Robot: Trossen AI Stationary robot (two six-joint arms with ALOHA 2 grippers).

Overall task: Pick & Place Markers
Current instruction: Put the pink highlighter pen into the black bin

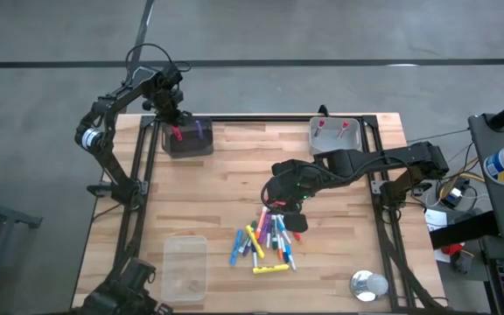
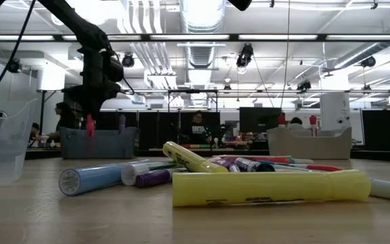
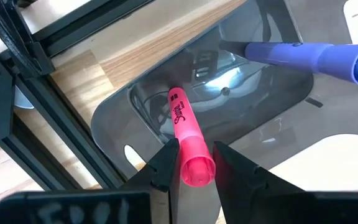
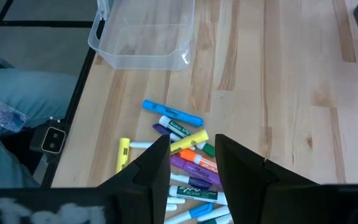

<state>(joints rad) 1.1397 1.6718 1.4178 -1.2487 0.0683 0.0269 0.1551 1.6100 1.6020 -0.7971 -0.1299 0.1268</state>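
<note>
Yellow marker (image 2: 269, 188) nearest the low camera, lying flat on the wooden tabletop (image 1: 234, 175), at the front of the heap of markers (image 1: 268, 241).

We list the heap near the middle of the tabletop, toward its near edge: blue, pink, purple, orange, green and white-barrelled pens lying crossed and touching. We note the right gripper (image 1: 274, 199) high above the heap's far edge, its fingers (image 4: 157, 165) parted with nothing between them. We find the left gripper (image 1: 174, 122) over the dark bin (image 1: 187, 138) at the far left, clenched on a pink marker (image 3: 188, 146) held upright with its lower end inside the bin; a purple marker (image 3: 312, 57) leans in the same bin. We also record a grey bin (image 1: 336, 134) at the far right holding two red-capped pens, a clear bin (image 1: 185, 267) near left, and a small round metal object (image 1: 368, 284) near right.
</note>
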